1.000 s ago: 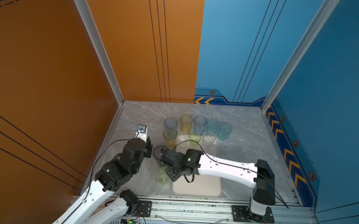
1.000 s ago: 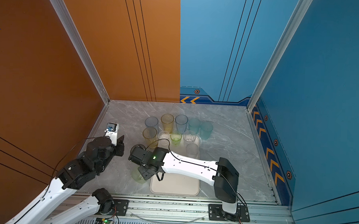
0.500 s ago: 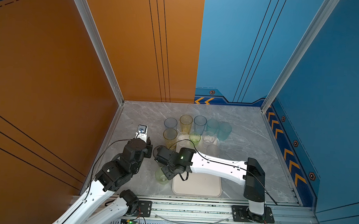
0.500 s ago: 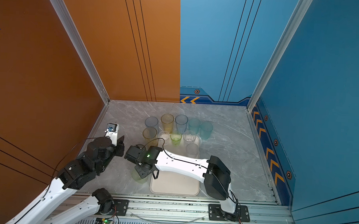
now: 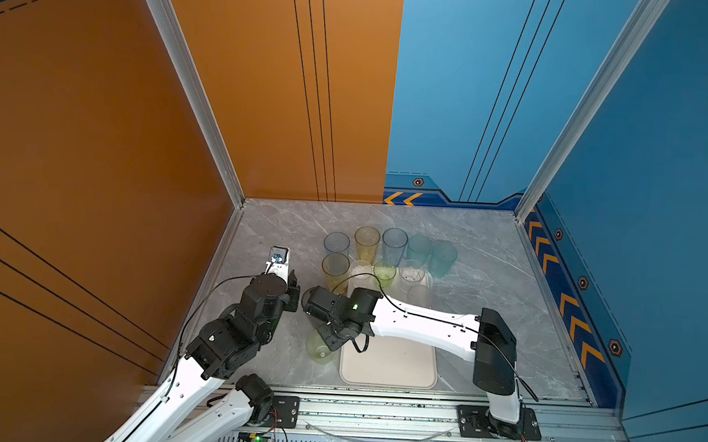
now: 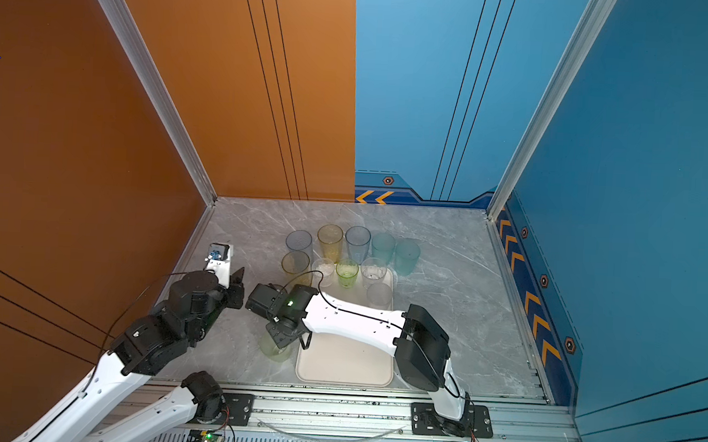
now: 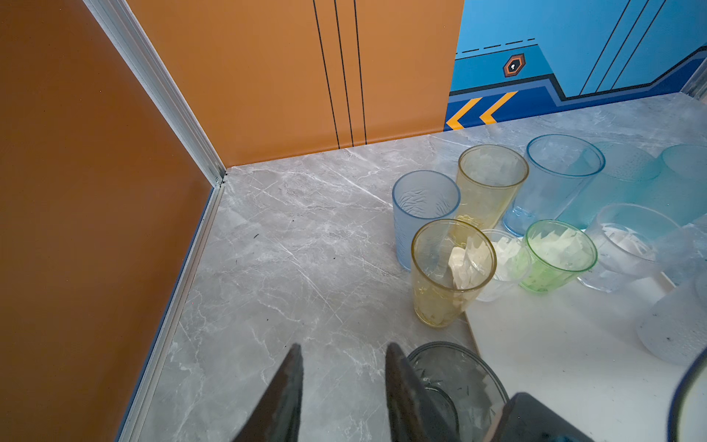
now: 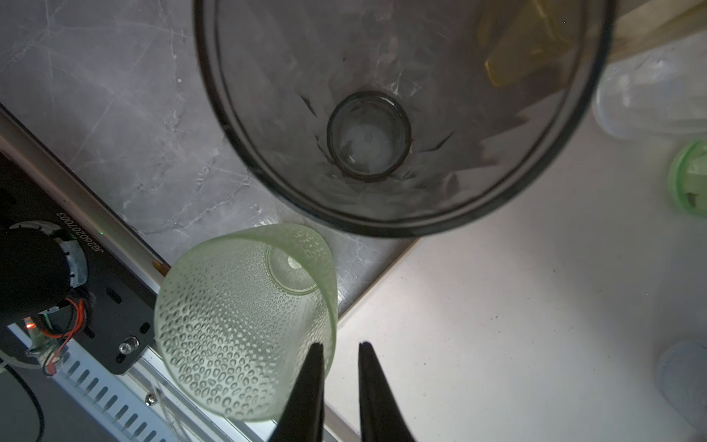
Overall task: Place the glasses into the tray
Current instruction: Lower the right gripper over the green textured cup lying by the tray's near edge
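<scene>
Glasses (image 5: 366,241): none has moved in the last second. The only change is the right arm (image 5: 422,321), which has edged left over the tray (image 5: 390,369). The right gripper (image 8: 339,344) has narrowed, and the rim wall of the green glass (image 8: 237,325) now sits between the jaws. A small gap shows, so I can't tell if it's biting yet.

The green glass is on the table (image 5: 488,245), just beside the tray's near-left corner. My read: a pick is in progress, with a short hop right into the tray to follow.

The left gripper (image 7: 343,346) is unchanged: spread, empty, next to the grey glass (image 7: 451,375), which stands off the tray by its left edge.

About four short glasses (image 5: 384,271) sit at the tray's far end. Six tall glasses (image 5: 395,241), plus the grey and green ones, are outside it. Most of the task is left, and the near part of the tray is bare.

Surface: grey marble-look top, flat and smooth, so a nudged glass would likely slide.

Room: a booth with orange walls (image 5: 99,134) left and back and blue walls (image 5: 659,163) back and right. There are aluminium posts (image 5: 193,84), a chevron strip (image 5: 568,308) at the base, and a front rail (image 5: 375,410) carrying both arms.
</scene>
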